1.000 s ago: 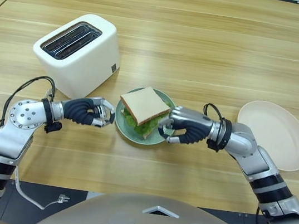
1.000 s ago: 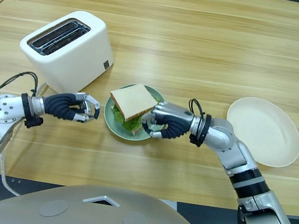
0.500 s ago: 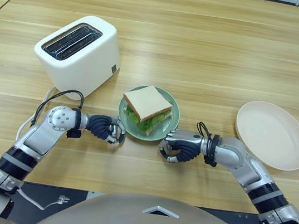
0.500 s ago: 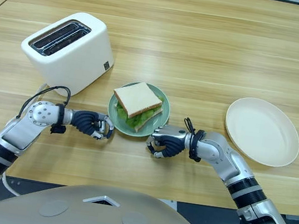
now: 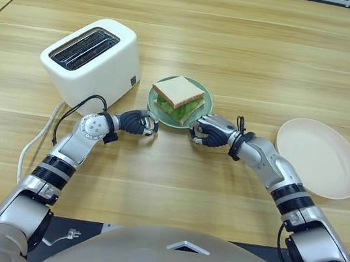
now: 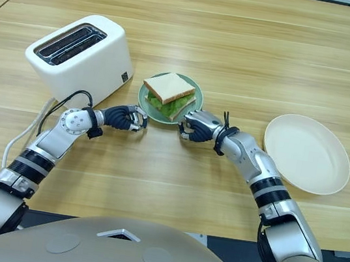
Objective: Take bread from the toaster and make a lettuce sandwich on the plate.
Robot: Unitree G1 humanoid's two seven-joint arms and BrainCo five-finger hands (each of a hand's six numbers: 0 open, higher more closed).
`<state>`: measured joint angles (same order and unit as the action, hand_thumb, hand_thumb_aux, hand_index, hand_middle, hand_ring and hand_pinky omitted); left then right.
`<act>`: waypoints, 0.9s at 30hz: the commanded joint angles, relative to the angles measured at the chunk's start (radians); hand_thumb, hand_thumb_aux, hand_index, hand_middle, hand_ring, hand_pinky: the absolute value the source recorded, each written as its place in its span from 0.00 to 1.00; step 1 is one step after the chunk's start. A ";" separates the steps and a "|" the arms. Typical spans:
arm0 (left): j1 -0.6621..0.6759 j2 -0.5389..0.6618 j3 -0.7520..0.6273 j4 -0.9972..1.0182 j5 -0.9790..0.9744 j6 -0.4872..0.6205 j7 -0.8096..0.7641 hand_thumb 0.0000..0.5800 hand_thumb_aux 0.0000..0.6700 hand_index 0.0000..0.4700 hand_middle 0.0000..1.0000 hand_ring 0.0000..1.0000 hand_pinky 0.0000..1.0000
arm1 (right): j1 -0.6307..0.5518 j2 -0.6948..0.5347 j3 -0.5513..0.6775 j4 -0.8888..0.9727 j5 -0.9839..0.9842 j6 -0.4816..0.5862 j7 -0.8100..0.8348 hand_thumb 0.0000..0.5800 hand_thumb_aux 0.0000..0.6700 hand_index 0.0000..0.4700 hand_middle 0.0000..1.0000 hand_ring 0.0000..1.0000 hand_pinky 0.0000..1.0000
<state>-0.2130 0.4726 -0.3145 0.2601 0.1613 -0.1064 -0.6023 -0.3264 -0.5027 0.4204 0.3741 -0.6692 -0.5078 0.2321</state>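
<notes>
Pushed farther away, green plate (image 5: 209, 104) holds the lettuce sandwich (image 5: 178, 96).

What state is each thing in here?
Toaster: upright, no bread in slots.
Sandwich: assembled, lettuce inside.
Green plate: holds it.
Cream plate: empty.
Left robot hand: curled, empty, beside green plate.
Right robot hand: curled, empty, beside green plate.

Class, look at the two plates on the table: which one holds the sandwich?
The small green plate, next to the toaster, carries the sandwich. The larger cream plate lies apart at the robot's right.
</notes>
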 commanded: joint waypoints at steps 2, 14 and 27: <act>0.053 -0.052 0.135 -0.120 -0.257 -0.085 -0.069 0.00 0.00 0.00 0.00 0.00 0.00 | 0.040 0.007 -0.072 -0.095 0.230 -0.039 0.065 0.88 0.65 0.65 0.28 0.28 0.28; 0.098 -0.262 0.387 -0.250 -0.091 -0.387 0.430 0.00 0.00 0.00 0.00 0.00 0.00 | 0.166 0.244 -0.371 -0.628 0.494 0.137 -0.210 0.00 0.00 0.00 0.00 0.00 0.00; 0.032 -0.226 0.346 -0.059 0.054 -0.473 0.539 0.00 0.00 0.00 0.00 0.00 0.00 | 0.153 0.219 -0.364 -0.411 0.374 0.014 -0.227 0.00 0.00 0.00 0.00 0.00 0.00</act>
<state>-0.1789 0.2312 0.0405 0.1855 0.2032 -0.5772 -0.0702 -0.1644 -0.2820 0.0447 -0.0585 -0.2965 -0.4943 -0.0120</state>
